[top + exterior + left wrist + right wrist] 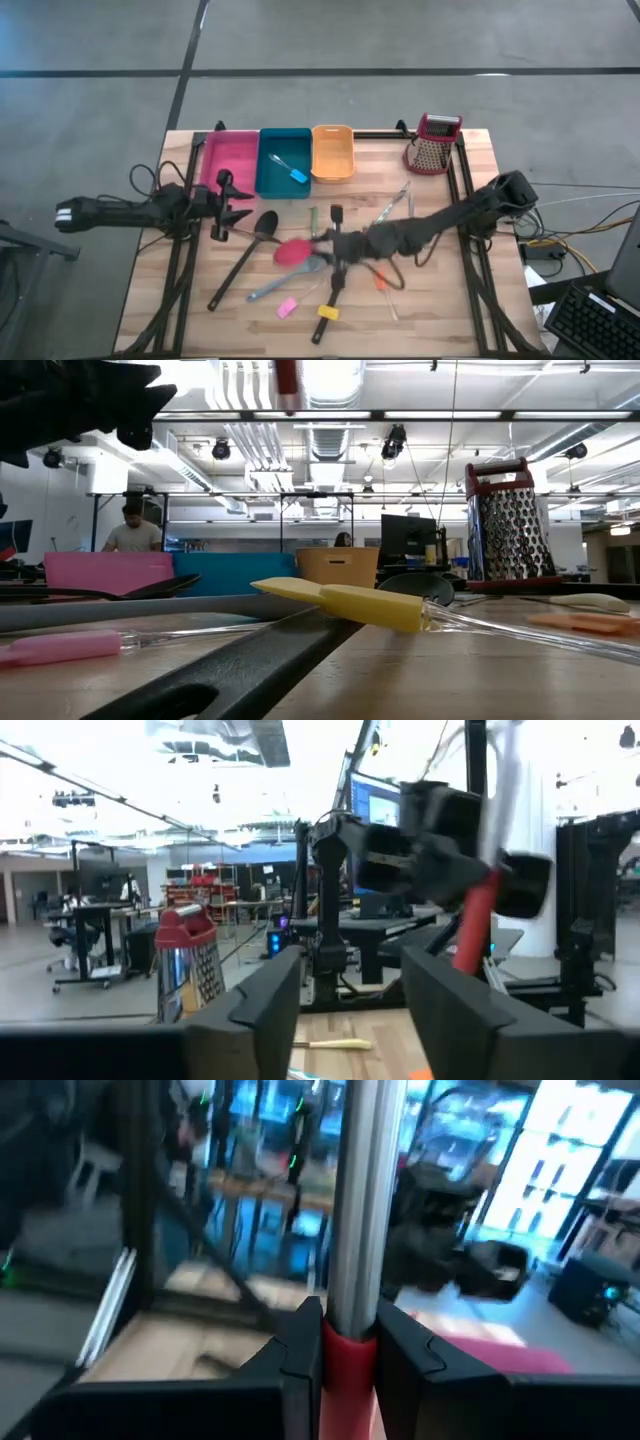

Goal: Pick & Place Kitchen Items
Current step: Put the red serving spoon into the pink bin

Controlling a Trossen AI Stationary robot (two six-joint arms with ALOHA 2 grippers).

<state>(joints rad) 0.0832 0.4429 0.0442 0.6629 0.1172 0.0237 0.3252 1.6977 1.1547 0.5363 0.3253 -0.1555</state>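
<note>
Red spoon (pixel 293 252) — in the high view, held up mid-table above the loose utensils, the right gripper (pixel 325 240) closed on its handle; the left gripper (pixel 232 199) waiting beside the pink bin (pixel 229 160). Left wrist view: fingers (pixel 262 1010) standing spread, empty. Right wrist view: fingers (pixel 400 1350) pinching a red-and-metal handle (pixel 352 1342) upright — likely for carrying binward.

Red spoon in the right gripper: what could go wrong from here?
1. The right gripper pinches the red spoon with the metal handle at one narrow spot; it may pivot or slip.
2. The long black ladle lies right beside it; a low carry could snag it.
3. The open left gripper sits by the pink rectangular bin, possibly in the way.
</note>
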